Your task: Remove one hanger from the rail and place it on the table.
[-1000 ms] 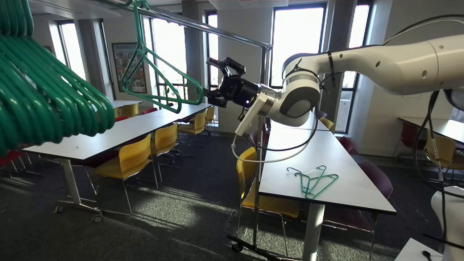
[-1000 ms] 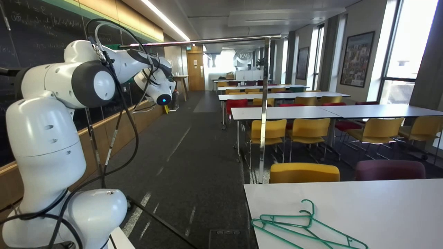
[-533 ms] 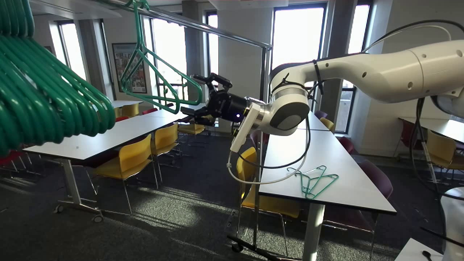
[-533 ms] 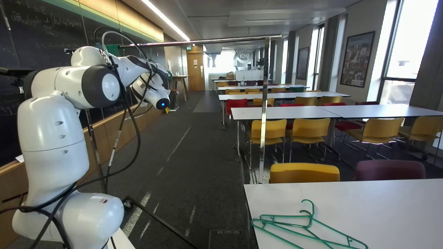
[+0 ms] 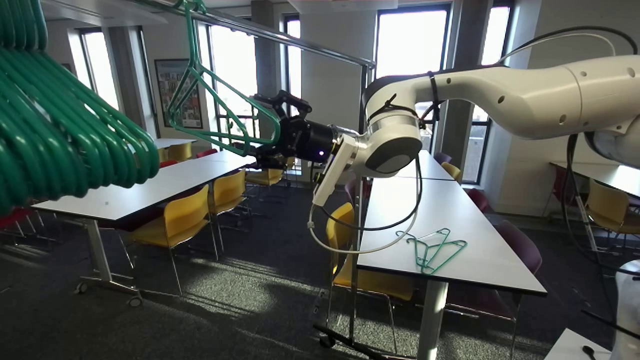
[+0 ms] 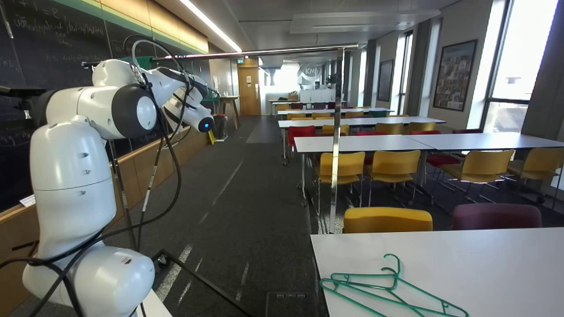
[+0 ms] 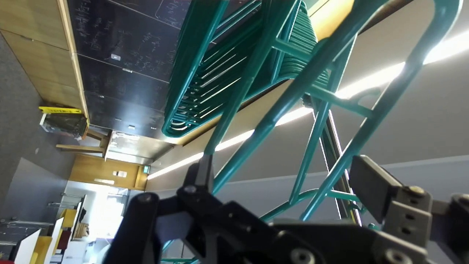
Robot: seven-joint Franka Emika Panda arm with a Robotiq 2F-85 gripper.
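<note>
Two green hangers hang close together from the rail (image 5: 300,43); the nearer hanger (image 5: 191,42) has its lower corner at my gripper (image 5: 255,125). In the wrist view the jaws stand wide apart. Bars of a hanger (image 7: 269,117) cross the space between the fingers of my gripper (image 7: 285,168), and nothing is clamped. One bar ends visually against the left fingertip; whether they touch I cannot tell. In an exterior view the arm hides the gripper. On the white table (image 6: 506,273) lie two overlapping green hangers (image 6: 370,276).
A dense bunch of green hangers (image 5: 65,135) hangs further along the rail, behind the nearer ones in the wrist view. The rack's upright pole (image 6: 337,145) stands beside the table. Yellow chairs (image 5: 185,220) and a long white table (image 5: 150,192) stand beyond.
My gripper has moved left and down towards the hanging hangers, then slightly up, and its fingers now reach around the hanger's corner region. The jaws have stayed open.
</note>
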